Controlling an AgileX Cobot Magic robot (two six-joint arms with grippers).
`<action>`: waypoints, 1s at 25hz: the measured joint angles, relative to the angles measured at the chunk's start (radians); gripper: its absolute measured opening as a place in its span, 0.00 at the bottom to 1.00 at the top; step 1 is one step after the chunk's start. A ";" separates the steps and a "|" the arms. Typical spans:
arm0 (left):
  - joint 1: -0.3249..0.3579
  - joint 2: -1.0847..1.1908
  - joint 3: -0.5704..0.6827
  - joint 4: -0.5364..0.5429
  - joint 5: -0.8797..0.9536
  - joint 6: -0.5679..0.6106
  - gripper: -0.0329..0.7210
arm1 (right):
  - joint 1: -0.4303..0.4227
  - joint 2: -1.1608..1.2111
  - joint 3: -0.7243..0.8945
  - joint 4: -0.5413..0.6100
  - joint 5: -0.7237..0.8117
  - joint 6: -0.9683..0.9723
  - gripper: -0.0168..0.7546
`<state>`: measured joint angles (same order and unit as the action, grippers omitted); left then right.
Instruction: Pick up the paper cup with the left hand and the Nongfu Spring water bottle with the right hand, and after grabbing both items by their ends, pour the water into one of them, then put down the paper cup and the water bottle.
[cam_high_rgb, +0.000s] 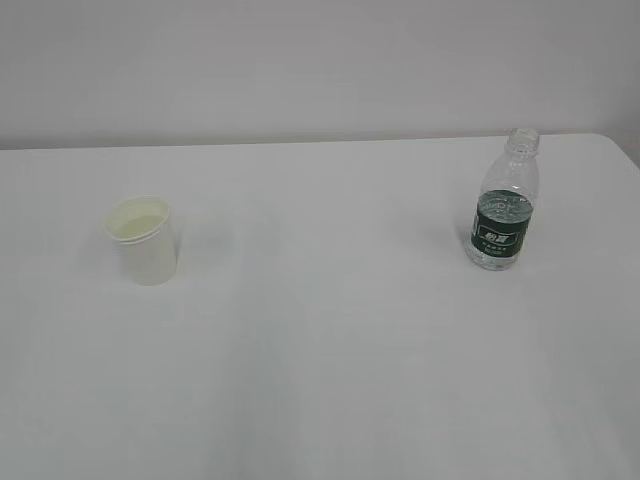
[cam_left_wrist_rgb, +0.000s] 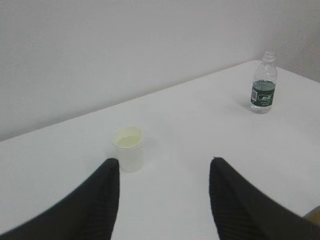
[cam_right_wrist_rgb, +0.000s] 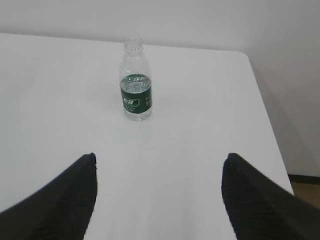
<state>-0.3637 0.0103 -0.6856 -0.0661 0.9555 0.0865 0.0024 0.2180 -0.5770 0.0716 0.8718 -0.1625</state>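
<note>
- The cup is standing upright on the left part of the white table. It is a small tapered paper cup with a rolled rim, white outside and pale yellowish inside.
- The bottle is standing upright on the right part of the table, nearer the far edge and well apart from the cup. It is clear ribbed plastic with no cap, and a dark green label band with a white patch is going around its lower half.
- Clear water is showing inside the bottle, with its surface at about the top of the label.
- The left gripper is hanging above the table with its two black ribbed fingers spread apart and nothing between them. The cup is sitting just beyond the left finger, not touching it.
- The right gripper is also spread wide and empty. The bottle is standing farther away, in front of the gap between its fingers.
- The table surface is looking smooth and matte, and a plain pale wall is rising behind it.
</note>
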 joint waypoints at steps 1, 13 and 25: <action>0.000 -0.002 0.000 -0.003 0.007 0.000 0.59 | 0.000 0.000 -0.013 0.008 0.030 0.000 0.79; 0.000 -0.002 0.000 -0.065 0.030 0.000 0.58 | 0.000 -0.226 -0.054 0.050 0.311 0.098 0.79; 0.000 -0.006 0.048 -0.086 0.050 0.000 0.57 | 0.000 -0.237 -0.065 -0.019 0.397 0.112 0.79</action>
<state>-0.3637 0.0046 -0.6379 -0.1523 1.0059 0.0865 0.0024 -0.0186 -0.6423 0.0529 1.2690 -0.0502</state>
